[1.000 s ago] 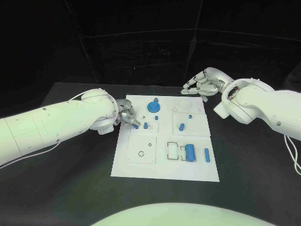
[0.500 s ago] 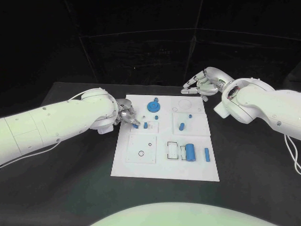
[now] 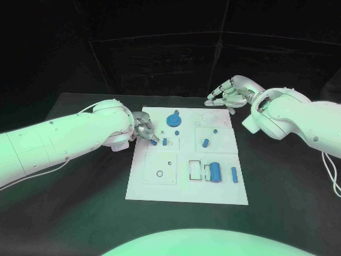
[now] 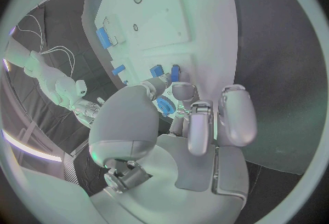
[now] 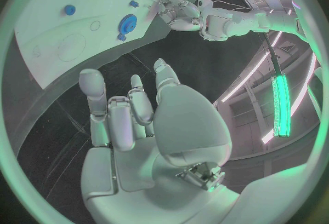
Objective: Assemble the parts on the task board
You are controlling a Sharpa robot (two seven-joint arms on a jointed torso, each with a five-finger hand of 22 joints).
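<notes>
While the left hand (image 3: 144, 130) pinches a small blue part (image 3: 154, 142) at the white board's (image 3: 187, 189) left edge, the right hand (image 3: 229, 96) hovers empty, fingers apart, beyond the far edge.
Blue gear (image 3: 173, 120), cylinder (image 3: 215, 172) and pegs lie on the board, black table (image 3: 78, 208) around.

You have a black table (image 3: 86, 213) in front of you, its matte top running from the near edge back to a straight far edge. The left wrist view shows the same dark surface (image 4: 274, 43) as a plain grey-black band. Behind the table hangs a black backdrop (image 3: 170, 53). Faint pale seams cross it, one running sideways and a few running up and down.
</notes>
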